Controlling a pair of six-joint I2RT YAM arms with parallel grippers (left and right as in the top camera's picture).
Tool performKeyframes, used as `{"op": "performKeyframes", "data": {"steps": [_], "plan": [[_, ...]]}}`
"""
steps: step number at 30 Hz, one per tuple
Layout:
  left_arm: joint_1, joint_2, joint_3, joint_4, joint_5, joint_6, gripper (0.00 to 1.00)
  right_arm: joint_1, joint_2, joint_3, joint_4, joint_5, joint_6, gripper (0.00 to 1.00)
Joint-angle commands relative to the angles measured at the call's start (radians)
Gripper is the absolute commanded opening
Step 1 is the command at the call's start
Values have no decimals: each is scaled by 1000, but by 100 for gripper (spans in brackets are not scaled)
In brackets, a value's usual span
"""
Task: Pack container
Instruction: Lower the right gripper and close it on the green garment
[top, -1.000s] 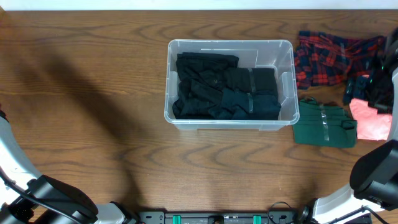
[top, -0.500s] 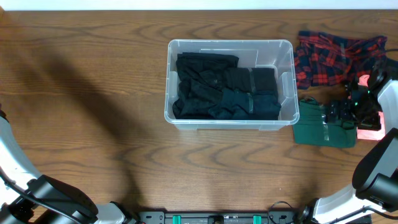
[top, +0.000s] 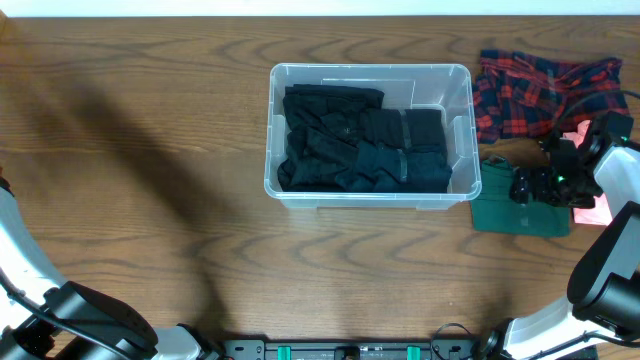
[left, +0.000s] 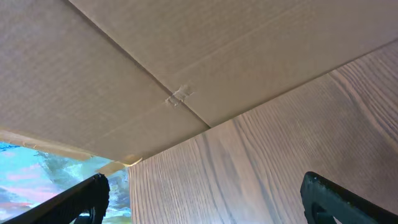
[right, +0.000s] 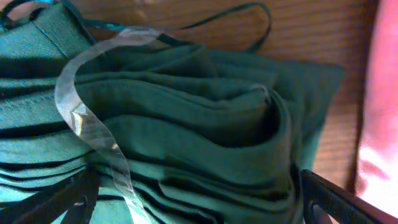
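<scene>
The right fingers (right: 339, 202) are seen spread wide apart, one at each lower corner of the right wrist view, with nothing clamped between them. Between and just beyond them lies a folded green garment (right: 205, 124), its layers stacked and bound by a clear plastic band (right: 93, 127) that is looped loosely across the folds. Whether the fingers touch the fabric cannot be told. A pink cloth (right: 379, 118) is seen just beside the garment on its right edge, and a strip of the wooden worktop (right: 311, 28) is visible beyond it.

From overhead, the right arm is seen low over the green garment, which lies just beside the right short wall of the container (top: 462, 130). A red and blue plaid garment (top: 530, 95) is spread behind the green one, near the container's far right corner.

The container stands upright around the middle of the worktop, towards its far edge. It is largely filled with dark folded clothes (top: 350, 140), and a narrow gap is left along its right wall.

The left fingers (left: 78, 199) are likewise held wide apart and grip nothing. They are well apart from the container, facing a brown cardboard surface (left: 124, 62) that meets the worktop.
</scene>
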Motion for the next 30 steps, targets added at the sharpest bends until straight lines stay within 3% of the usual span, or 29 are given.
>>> {"op": "performKeyframes", "data": {"steps": [1, 20, 30], "plan": [[3, -11, -12, 0, -15, -6, 98, -6, -5, -26, 19, -45, -30, 99], [3, -11, -12, 0, -15, -6, 98, -6, -9, -93, 74, -45, -18, 99], [3, -11, -12, 0, -15, -6, 98, -6, -39, 39, -15, -46, 7, 99]]}}
